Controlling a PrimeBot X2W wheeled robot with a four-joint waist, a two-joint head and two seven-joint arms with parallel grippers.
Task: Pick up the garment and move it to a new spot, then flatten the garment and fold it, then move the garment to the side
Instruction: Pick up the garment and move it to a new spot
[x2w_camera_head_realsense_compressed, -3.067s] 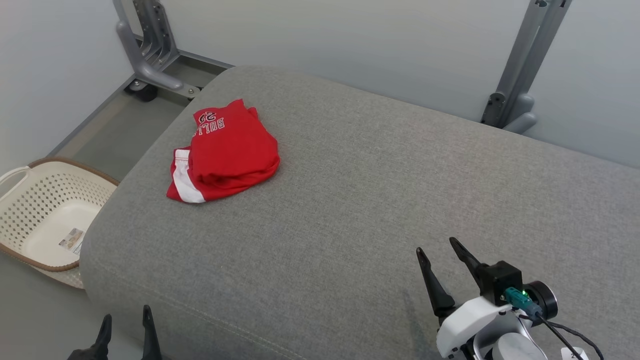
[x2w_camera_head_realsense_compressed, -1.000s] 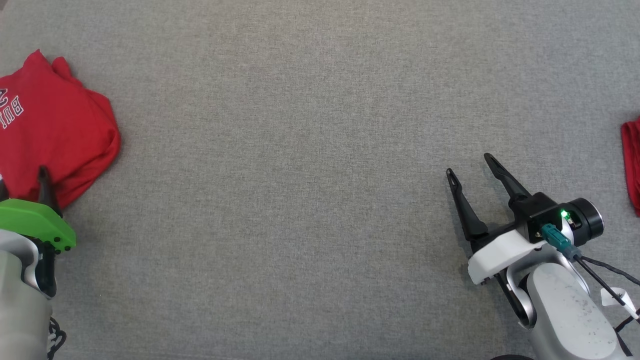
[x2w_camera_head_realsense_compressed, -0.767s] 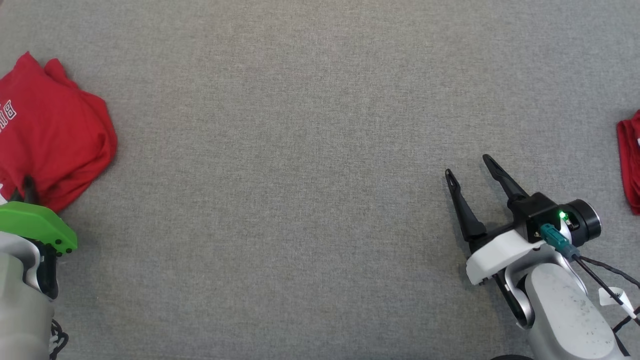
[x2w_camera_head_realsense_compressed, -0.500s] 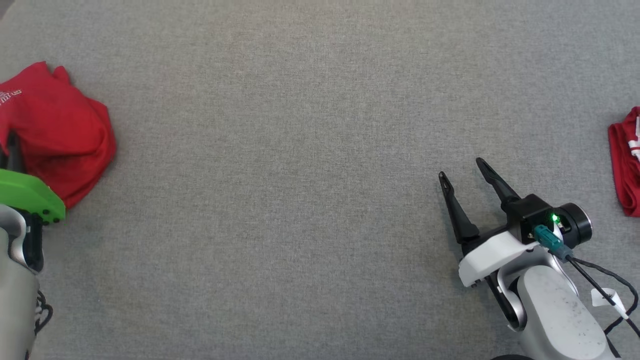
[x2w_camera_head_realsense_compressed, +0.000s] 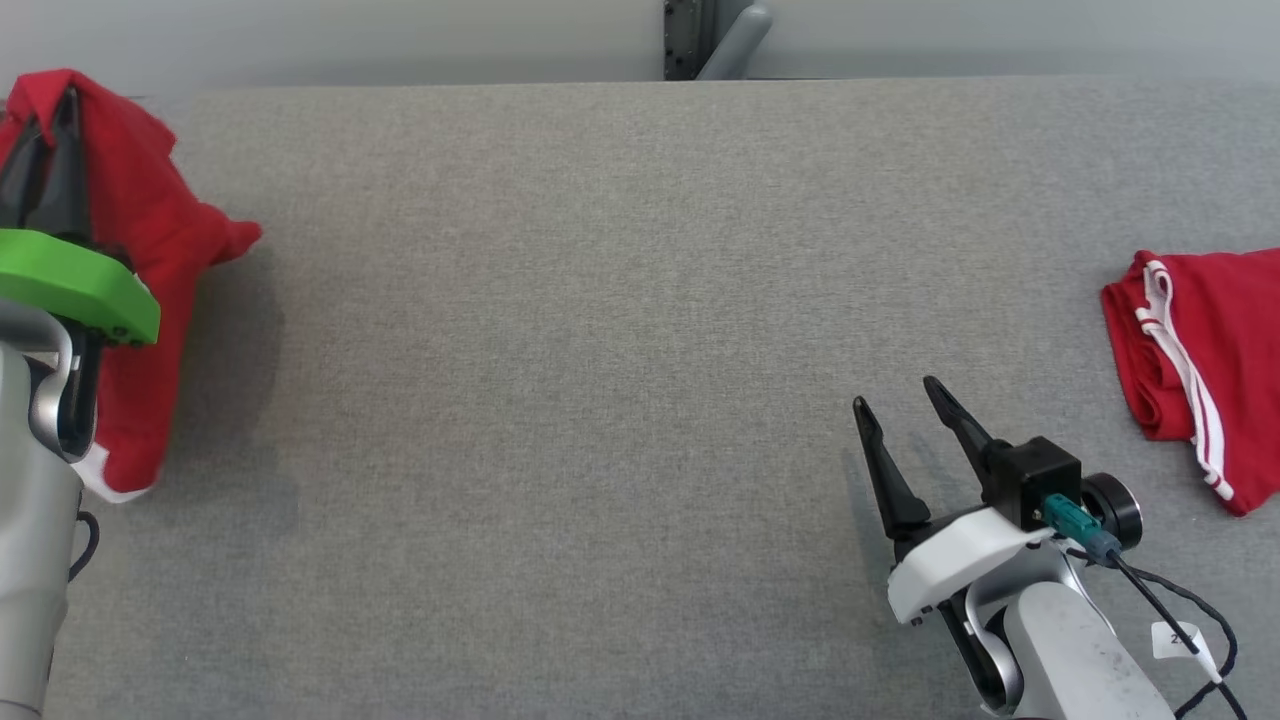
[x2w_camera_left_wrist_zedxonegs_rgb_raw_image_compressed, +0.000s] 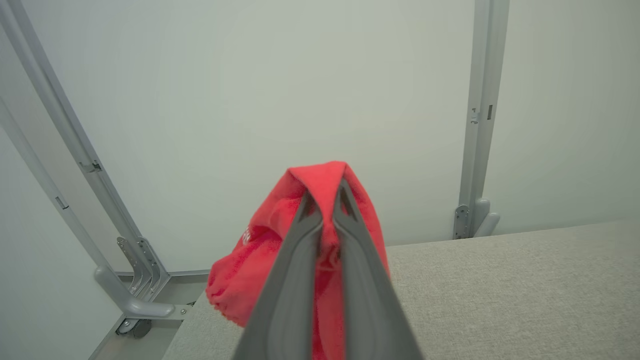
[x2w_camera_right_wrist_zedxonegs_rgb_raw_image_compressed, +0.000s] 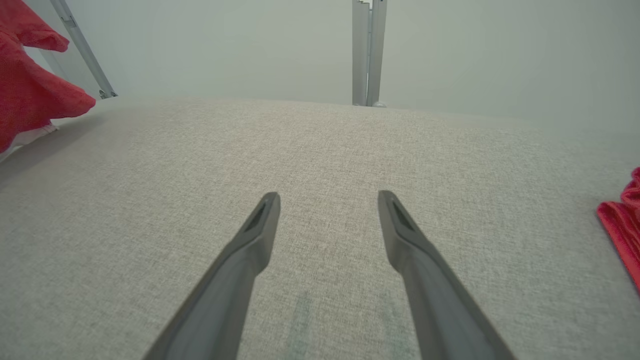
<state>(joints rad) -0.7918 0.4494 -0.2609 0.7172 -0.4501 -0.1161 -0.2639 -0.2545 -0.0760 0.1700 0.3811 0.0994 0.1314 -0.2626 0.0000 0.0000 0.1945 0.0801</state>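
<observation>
The left gripper (x2w_camera_left_wrist_zedxonegs_rgb_raw_image_compressed: 325, 200) is clamped tight on a fold of the red garment (x2w_camera_head_realsense_compressed: 165, 235), which hangs from the pinch at the left edge of the grey cushion (x2w_camera_head_realsense_compressed: 600, 350). Its white lettering (x2w_camera_left_wrist_zedxonegs_rgb_raw_image_compressed: 246, 234) is too crumpled to read. The right gripper (x2w_camera_head_realsense_compressed: 895, 393) hovers near the cushion's front right with its fingers spread and nothing between them. A second red garment (x2w_camera_head_realsense_compressed: 1215, 340) with white stripes lies at the right edge.
</observation>
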